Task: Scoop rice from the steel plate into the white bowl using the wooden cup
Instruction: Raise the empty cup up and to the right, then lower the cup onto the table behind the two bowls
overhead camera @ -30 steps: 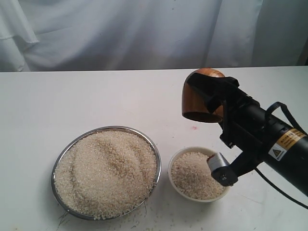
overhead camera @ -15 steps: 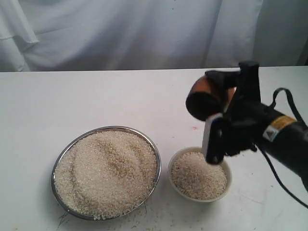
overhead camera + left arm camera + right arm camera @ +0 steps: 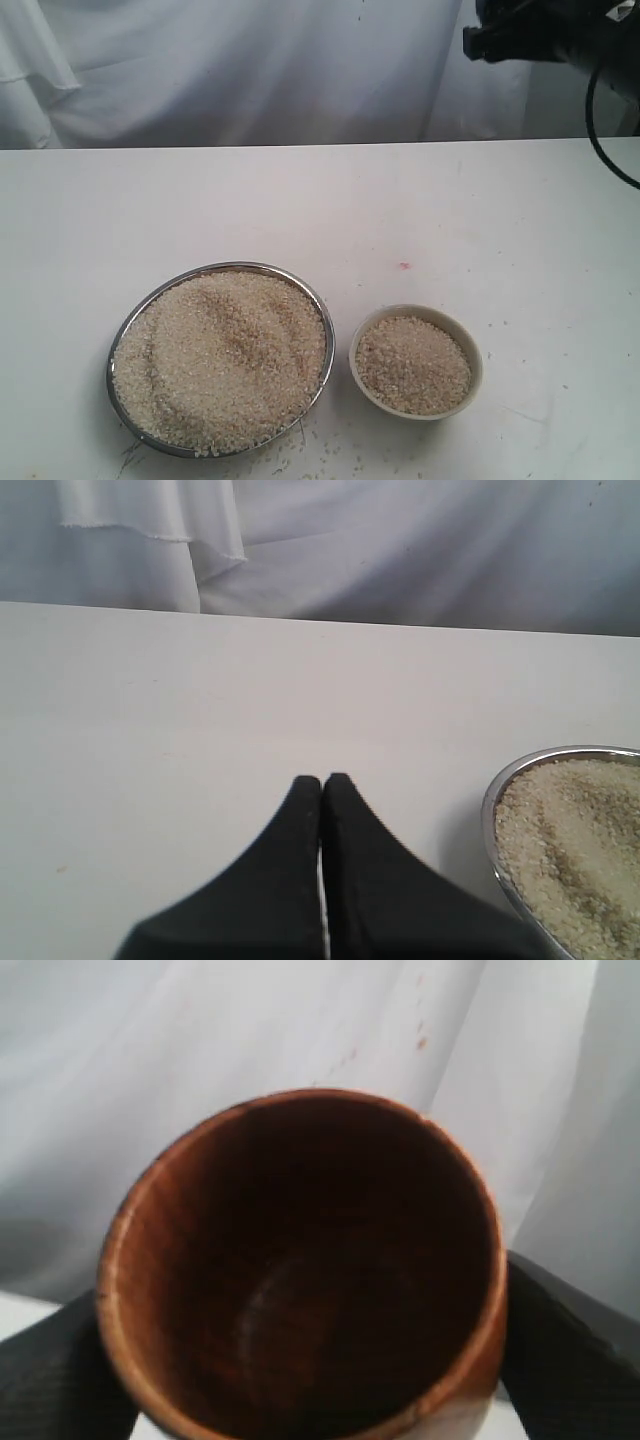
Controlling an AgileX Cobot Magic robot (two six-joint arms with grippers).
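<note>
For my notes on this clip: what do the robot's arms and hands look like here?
Left hand: two matte black fingers, broad at the base, tapering to rounded tips. Right arm: black housing with a thin black cable looping off it. The right hand's fingers are black with a fine woven texture. No markings show.

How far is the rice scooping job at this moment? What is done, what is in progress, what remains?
Done: the small glossy white bowl is nearly full of off-white rice. In hand: the right gripper holds the reddish-brown wooden cup, empty, up near the curtain. Left: the wide shiny steel plate is heaped with rice, so many scoops could follow.
</note>
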